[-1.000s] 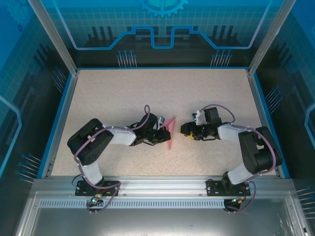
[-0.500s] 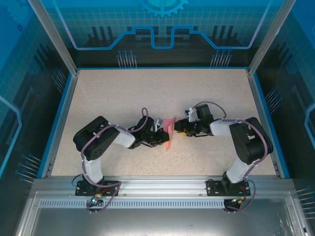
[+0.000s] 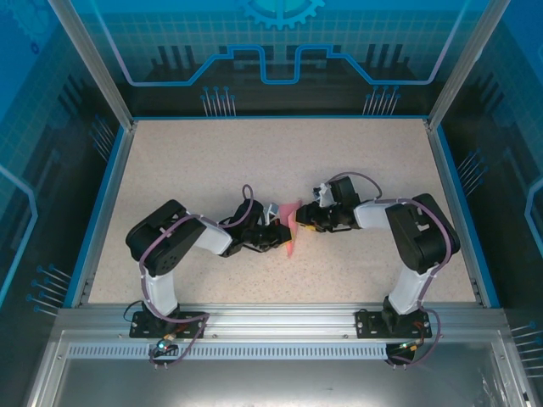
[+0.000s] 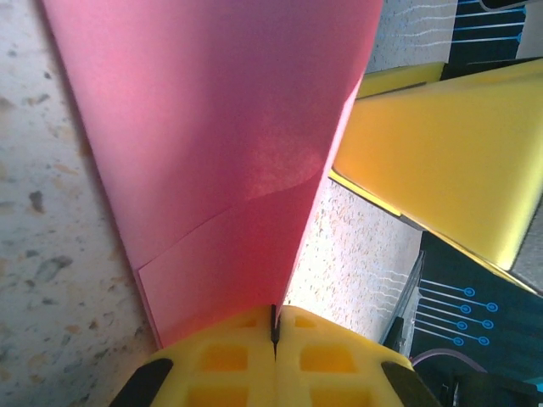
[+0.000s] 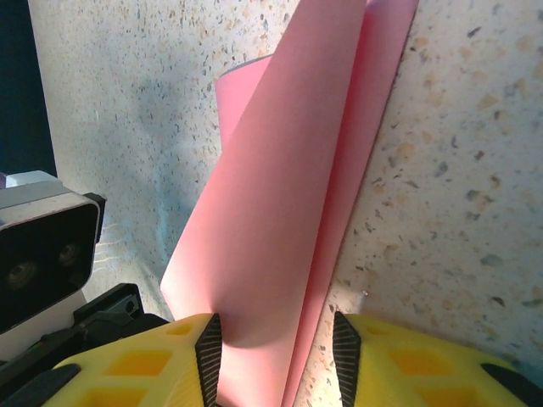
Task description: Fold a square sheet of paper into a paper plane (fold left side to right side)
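- The pink-red paper [image 3: 292, 219] sits near the middle of the table [image 3: 212, 161], a touch towards my side. It is folded and standing partly up off the surface between the two grippers.
- From the left wrist view I see a diagonal crease across the paper's lower part, and its bottom edge runs down into the fingertips.
- The left gripper [image 3: 281, 234] is clamped tight. Its yellow pads [image 4: 229, 360] meet in a thin seam right where the paper's folded edge enters, so I read it as pinching the paper.
- The right gripper [image 3: 304, 223] comes in from the opposite side, jaws partway apart. In its wrist view the paper's near edge lies in the gap between the two yellow fingers [image 5: 424, 369]. I cannot tell whether either pad touches it.
- One of the right gripper's fingers shows just beside the paper in the left wrist view.
- For markings, the back panel [image 3: 280, 51] carries a printed gear shape and blue circuit-style lines.
- The table is bordered by a blue rim [image 3: 280, 118], and bare speckled surface lies beyond the paper and out to both sides.
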